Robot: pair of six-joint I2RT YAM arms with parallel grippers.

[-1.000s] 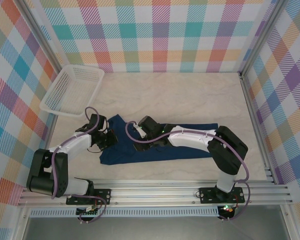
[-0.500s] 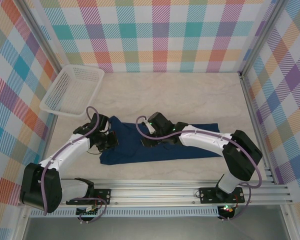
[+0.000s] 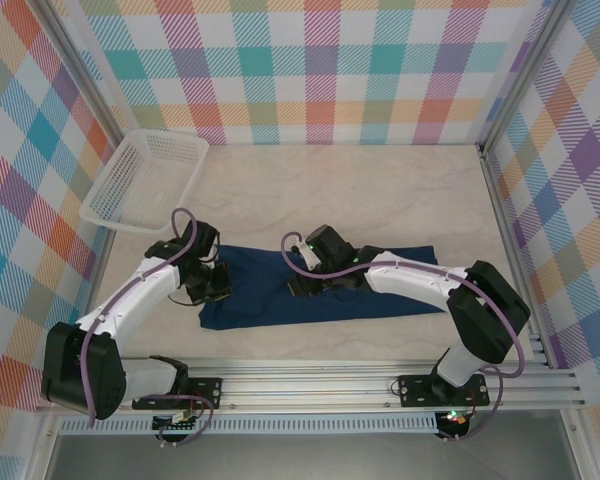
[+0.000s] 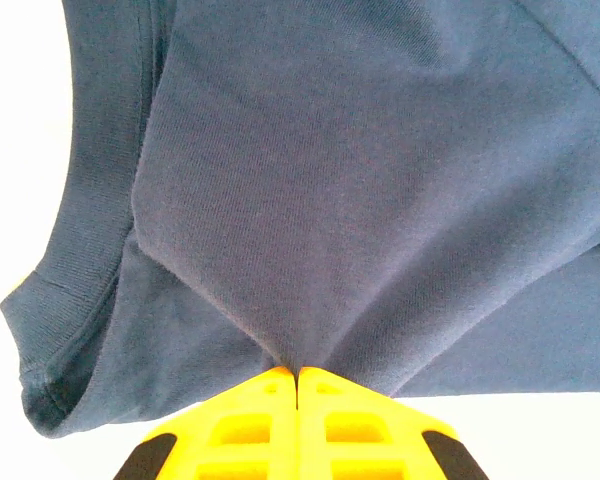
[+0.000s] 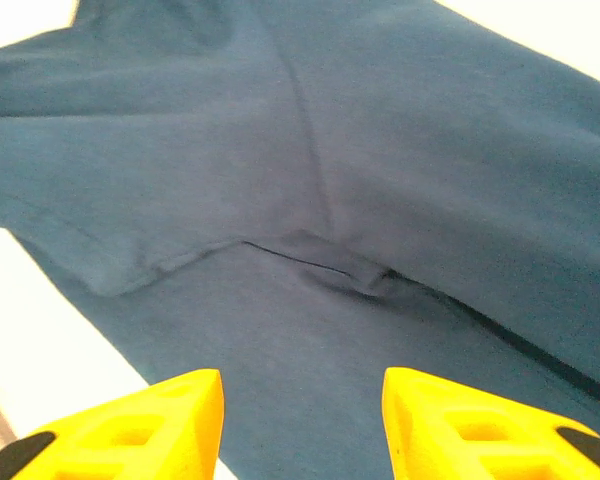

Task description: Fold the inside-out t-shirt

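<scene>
At lower left I see my left gripper [image 3: 217,285] pinched shut on the t-shirt [image 3: 265,298], while my right gripper [image 3: 306,284], arm stretched leftward to mid-frame, stands over it, jaws parted.

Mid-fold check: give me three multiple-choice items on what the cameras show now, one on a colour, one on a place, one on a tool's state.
1. What colour is the t-shirt? A) red B) navy blue C) white
2. Where is the white basket? A) far left of the table B) near right corner C) on the t-shirt
3. How is the left tool? A) wide open B) holding the basket C) shut on the t-shirt
Answers: B, dark blue in every view; A, it stands far left; C, its fingers meet on a pinched cloth ridge.
</scene>
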